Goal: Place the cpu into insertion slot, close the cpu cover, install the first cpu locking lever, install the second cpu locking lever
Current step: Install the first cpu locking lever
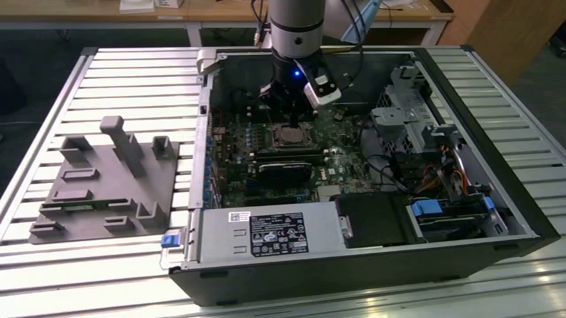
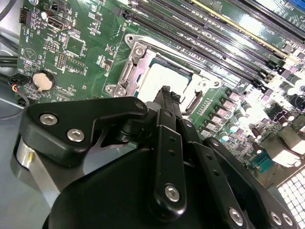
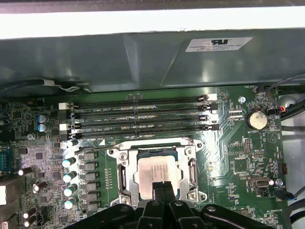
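- Reaching straight down into the open computer case [image 1: 460, 218], laid on its side on the slatted table [image 1: 132, 73] so that the motherboard [image 3: 238, 157] is facing up and lying within reach from above
- Holding the gripper [image 3: 163, 185] right over the insertion slot [image 3: 193, 193], just beside the long memory slots [image 3: 143, 112]
- Pressing both slim fingers [image 3: 158, 191] tight together, with no gap and nothing caught between them; probably shutting them to make one narrow tip for pushing rather than for grasping
- Aiming that tip at one edge of the cpu [image 3: 157, 167], either touching it or hanging just above it, with neither wrist view settling which
- Finding the cpu lying flat in the insertion slot, grey metal face up, sitting squarely inside the rim and so seeming already seated
- Finding the cpu cover [image 3: 126, 171] lying down around the chip, its window framing the metal face; appearing closed, judging by both wrist views
- Not making out whether either locking lever is latched
- Leaving the grey fixture plate [image 1: 106, 185] outside the case on the exterior view's left, well apart from the gripper and the work in hand
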